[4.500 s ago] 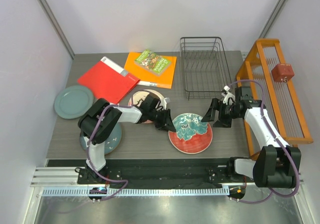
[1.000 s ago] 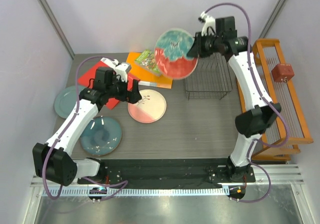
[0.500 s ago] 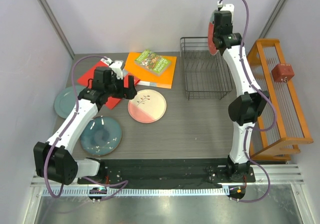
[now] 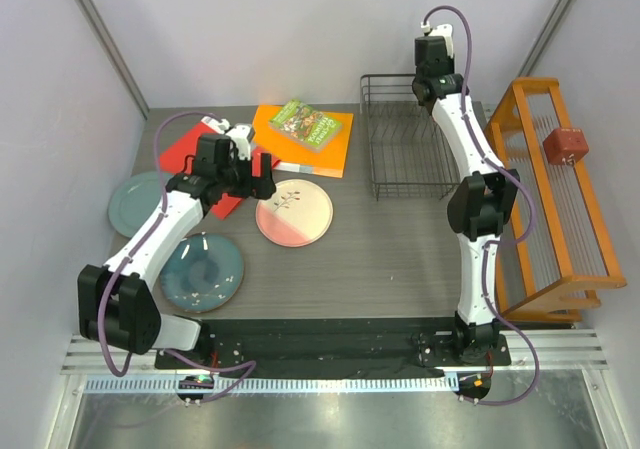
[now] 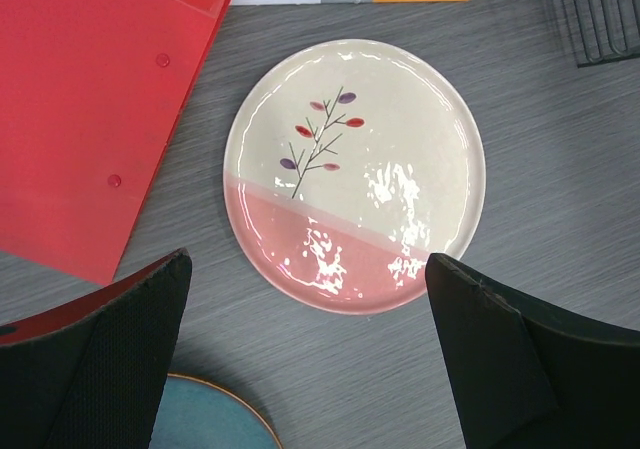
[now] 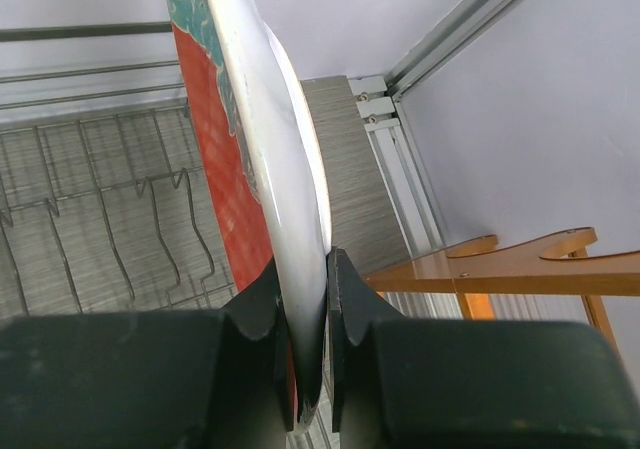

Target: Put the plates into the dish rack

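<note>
My right gripper point(image 6: 305, 264) is shut on the rim of the red plate with the teal floral top point(image 6: 262, 159). It holds the plate upright and edge-on above the black wire dish rack point(image 6: 100, 199). From above, the right gripper point(image 4: 437, 69) hangs over the rack's point(image 4: 404, 76) far right corner and the wrist hides the plate. My left gripper point(image 5: 308, 264) is open, hovering over the far left edge of the cream-and-pink plate point(image 5: 355, 174), which lies flat on the table point(image 4: 293, 212). The dark teal plate point(image 4: 203, 272) and grey-green plate point(image 4: 135, 201) lie flat at the left.
A red folder point(image 4: 210, 159) and an orange book with a green booklet on it point(image 4: 305, 129) lie behind the plates. An orange wooden rack point(image 4: 560, 189) holding a small red block point(image 4: 565, 146) stands along the right side. Walls close in left and right.
The right arm has turned the red plate from face-on to edge-on and moved it right, over the rack's far right corner. The left gripper has risen and opened.
</note>
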